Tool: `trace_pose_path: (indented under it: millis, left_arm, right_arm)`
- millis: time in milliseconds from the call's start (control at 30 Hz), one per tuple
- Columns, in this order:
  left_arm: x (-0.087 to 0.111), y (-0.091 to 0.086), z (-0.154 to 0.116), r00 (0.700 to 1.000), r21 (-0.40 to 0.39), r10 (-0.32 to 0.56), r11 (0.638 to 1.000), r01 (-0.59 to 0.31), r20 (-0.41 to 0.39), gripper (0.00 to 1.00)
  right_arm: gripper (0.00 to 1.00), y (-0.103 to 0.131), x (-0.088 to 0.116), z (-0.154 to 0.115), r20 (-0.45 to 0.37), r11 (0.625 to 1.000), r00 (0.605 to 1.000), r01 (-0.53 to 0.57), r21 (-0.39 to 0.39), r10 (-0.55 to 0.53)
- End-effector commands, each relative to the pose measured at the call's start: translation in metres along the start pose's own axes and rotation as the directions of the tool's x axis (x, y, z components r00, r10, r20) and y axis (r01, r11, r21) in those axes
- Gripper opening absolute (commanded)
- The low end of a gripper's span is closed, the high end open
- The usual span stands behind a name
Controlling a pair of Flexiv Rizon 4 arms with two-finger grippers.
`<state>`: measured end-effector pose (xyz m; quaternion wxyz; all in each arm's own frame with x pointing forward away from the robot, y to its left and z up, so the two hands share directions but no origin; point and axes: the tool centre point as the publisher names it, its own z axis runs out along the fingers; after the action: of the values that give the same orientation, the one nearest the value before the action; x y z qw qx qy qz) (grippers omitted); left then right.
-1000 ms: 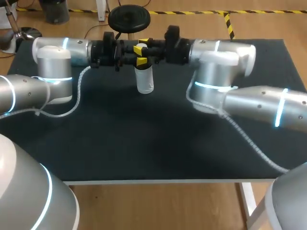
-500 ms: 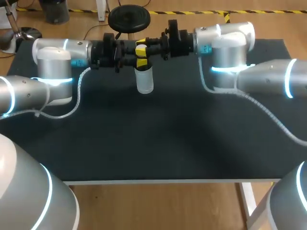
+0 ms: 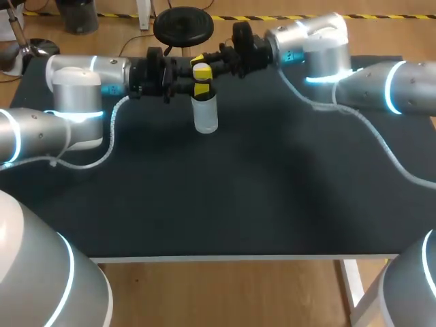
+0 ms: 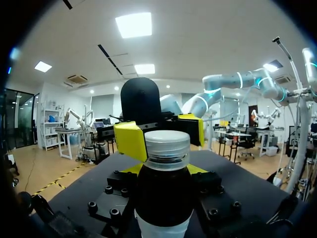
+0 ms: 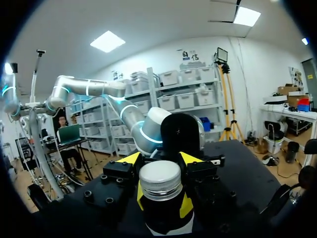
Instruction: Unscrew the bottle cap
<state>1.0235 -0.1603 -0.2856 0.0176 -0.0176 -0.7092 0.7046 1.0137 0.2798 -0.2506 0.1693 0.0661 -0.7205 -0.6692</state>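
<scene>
The cap (image 5: 159,179) is not off yet. It sits on top of the bottle (image 3: 206,112), and I see no gap under it. I cannot tell if it is a bit loose. So I think the rest of the turning and the lifting off are left to do.

The bottle stands up straight on the table (image 3: 238,204). My left claw (image 3: 199,88) comes at the bottle from one side. It squeezes the bottle just under the cap, with one yellow tip on each side. My right claw (image 3: 200,71) comes from the other side of the bottle, a little higher up. Its two tips look pressed on the cap, one on each side. Both claws meet at the top of the bottle, very near each other.
</scene>
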Motion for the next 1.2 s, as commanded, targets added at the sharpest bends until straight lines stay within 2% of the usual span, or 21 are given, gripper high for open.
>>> trace_pose_path:
  millis: [33, 200, 267, 400, 533, 567, 733, 800, 967, 1067, 1167, 1200]
  left_arm:
    - [-0.007, -0.002, 0.0, 1.0, 0.001, 0.001, 1.0, -0.001, 0.002, 0.0]
    - [-0.007, -0.002, 0.0, 1.0, 0.001, 0.001, 1.0, -0.001, 0.002, 0.0]
    - [-0.007, -0.002, 0.0, 1.0, 0.001, 0.001, 1.0, -0.001, 0.002, 0.0]
    - [-0.007, -0.002, 0.0, 1.0, 0.001, 0.001, 1.0, -0.001, 0.002, 0.0]
    - [-0.007, -0.002, 0.0, 1.0, 0.001, 0.001, 1.0, -0.001, 0.002, 0.0]
    - [-0.007, -0.002, 0.0, 1.0, 0.001, 0.001, 1.0, -0.001, 0.002, 0.0]
    - [-0.007, -0.002, 0.0, 1.0, 0.001, 0.001, 1.0, -0.001, 0.002, 0.0]
    - [-0.007, -0.002, 0.0, 1.0, 0.001, 0.001, 1.0, -0.001, 0.002, 0.0]
    - [-0.007, -0.002, 0.0, 1.0, 0.001, 0.001, 1.0, -0.001, 0.002, 0.0]
    - [-0.007, -0.002, 0.0, 1.0, 0.001, 0.001, 1.0, -0.001, 0.002, 0.0]
    - [-0.007, -0.002, 0.0, 1.0, 0.001, 0.001, 1.0, -0.001, 0.002, 0.0]
    - [-0.007, -0.002, 0.0, 1.0, 0.001, 0.001, 1.0, -0.001, 0.002, 0.0]
  right_arm:
    - [0.0, -0.006, -0.002, -0.001, -0.773, 1.0, 0.635, -0.009, -0.018, -0.008]
    - [0.0, 0.002, 0.001, -0.002, -0.83, 1.0, 0.558, 0.006, -0.013, -0.015]
    - [0.0, 0.005, 0.003, -0.006, -0.841, 1.0, 0.54, 0.017, -0.01, -0.018]
    - [0.0, 0.01, 0.004, -0.013, -0.85, 0.999, 0.525, 0.029, -0.022, -0.034]
    - [0.0, 0.02, 0.003, -0.017, -0.84, 0.998, 0.54, 0.035, -0.049, -0.06]
    - [0.0, 0.023, 0.002, -0.018, -0.83, 0.998, 0.553, 0.035, -0.06, -0.069]
    - [0.0, 0.038, -0.008, -0.038, -0.716, 0.995, 0.69, 0.055, -0.087, -0.101]
    - [0.0, 0.035, -0.009, -0.063, -0.658, 0.995, 0.746, 0.066, -0.076, -0.1]
    - [0.0, 0.014, -0.016, -0.126, -0.489, 0.997, 0.87, 0.045, -0.061, -0.07]
    - [0.0, -0.003, -0.016, -0.161, -0.375, 0.998, 0.926, 0.022, -0.053, -0.041]
    - [0.0, -0.019, -0.016, -0.185, -0.265, 0.999, 0.964, -0.012, -0.043, 0.0]
    - [0.0, -0.028, -0.018, -0.195, -0.202, 0.999, 0.979, -0.032, -0.032, 0.024]
